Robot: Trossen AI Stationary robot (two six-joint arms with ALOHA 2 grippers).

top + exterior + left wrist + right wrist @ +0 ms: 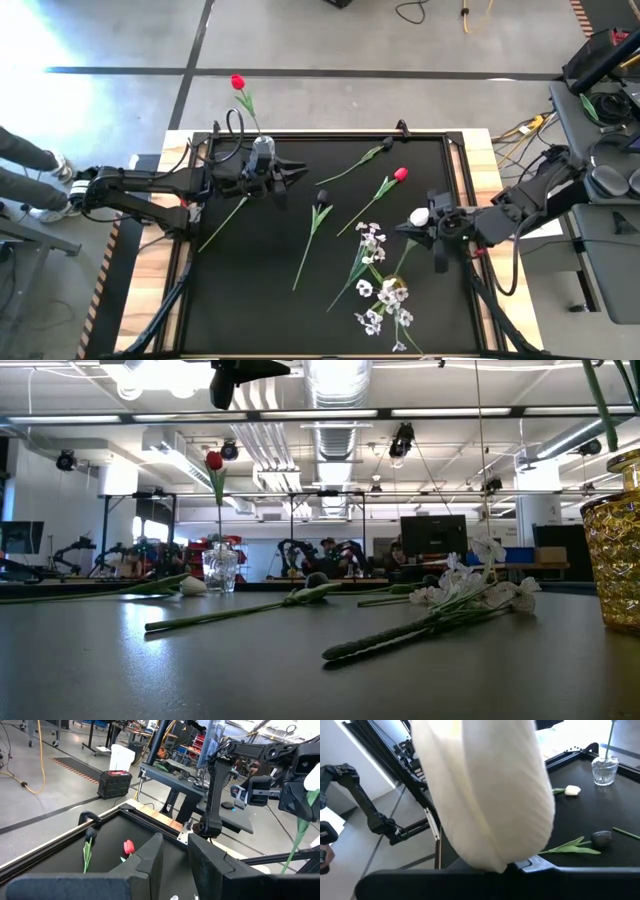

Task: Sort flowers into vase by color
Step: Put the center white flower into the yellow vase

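Black matting covers the table (250, 300), framed by pale wood, with a grey taped floor around it. Near the far left corner a clear glass vase (262, 146) holds one red tulip (238, 82). Just beside it hovers the left gripper (296, 173), its fingers (150, 857) part-way apart and grasping nothing. Loose on the mat lie a dark tulip (322, 208), another dark tulip (384, 147) near the far edge, a red tulip (400, 174) and sprays of small white blossoms (385, 292). The right gripper (440, 262) hangs above the blossoms, fingers clenched on a white tulip (419, 216), whose head fills the right wrist view. Only the low view shows a gold textured vase (615, 550) at the near edge, and a workshop with monitors behind. A white tulip (572, 790) lying near the glass vase shows in the right wrist view.
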